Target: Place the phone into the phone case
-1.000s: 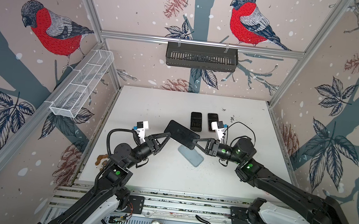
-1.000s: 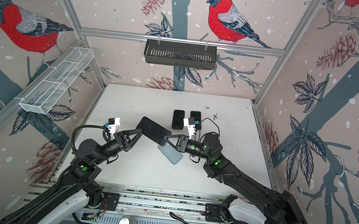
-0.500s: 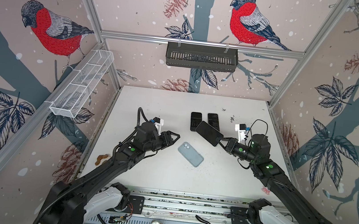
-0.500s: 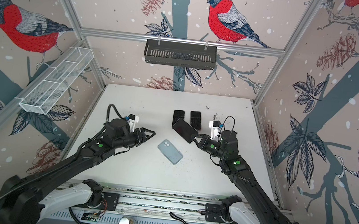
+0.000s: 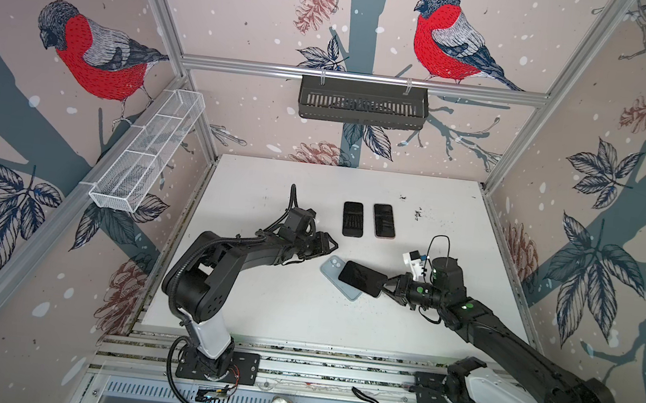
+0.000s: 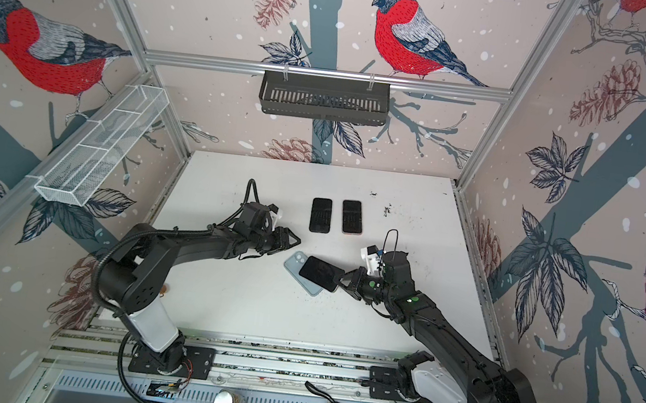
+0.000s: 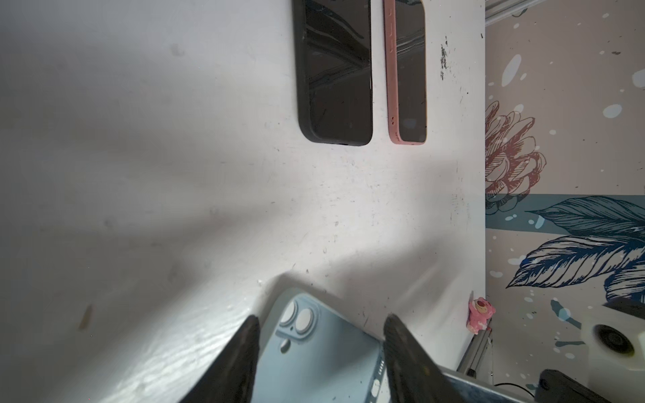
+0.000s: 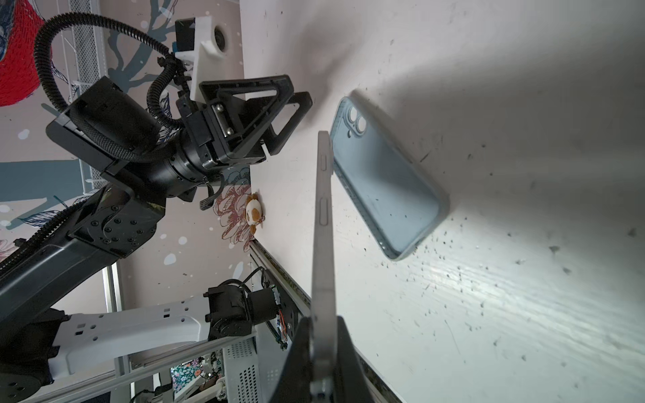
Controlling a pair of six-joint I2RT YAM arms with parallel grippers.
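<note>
One phone (image 5: 362,278) in right pincer (image 5: 382,287) (edge-on) above blue phone case (image 5: 331,266)

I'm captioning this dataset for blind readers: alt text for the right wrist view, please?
The right pincer grips a phone by one end, seen edge-on, close to an empty light-blue case on the white table. The left pincer hovers open beyond.

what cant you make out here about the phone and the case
- Top views: the phone in the right gripper covers part of the blue case; whether they touch is unclear.
- Right wrist view: phone edge-on, screen hidden.
- Left wrist view: case cut off by the frame edge and left gripper.
</note>
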